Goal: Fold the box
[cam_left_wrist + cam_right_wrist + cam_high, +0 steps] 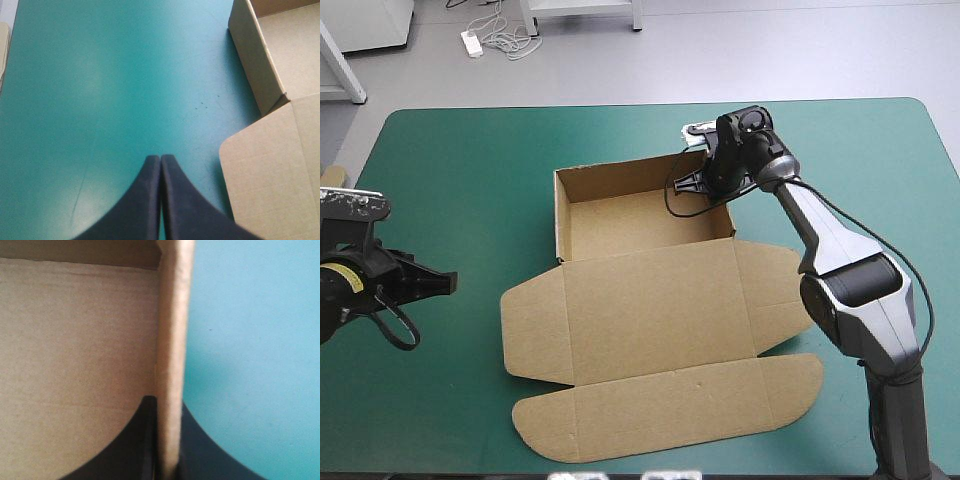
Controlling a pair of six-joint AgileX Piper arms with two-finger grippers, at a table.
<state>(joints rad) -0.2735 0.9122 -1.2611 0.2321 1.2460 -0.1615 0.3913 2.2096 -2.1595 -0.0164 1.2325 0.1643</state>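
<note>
The brown box (pixel 650 290) lies in the middle of the table as an open tray (pixel 640 215) with its lid and rounded flaps spread flat toward the near edge. My right gripper (pixel 715 185) is at the tray's right wall, near the far corner. In the right wrist view its black fingers (pixel 167 405) stand all but shut, with that wall (pixel 172 340) between them and the tray floor (pixel 75 340) to one side. My left gripper (pixel 445 283) is shut and holds nothing, low over the cover left of the box. Ahead of its tip (pixel 160 157) are a lid flap (pixel 280 175) and the tray's left wall (pixel 255 65).
An edge of more brown board (pixel 332 177) shows at the table's left edge, also seen in the left wrist view (pixel 4 45). Teal-green cover (pixel 470 170) stretches between the left gripper and the box. The lid's long front flap (pixel 670 405) reaches close to the table's near edge.
</note>
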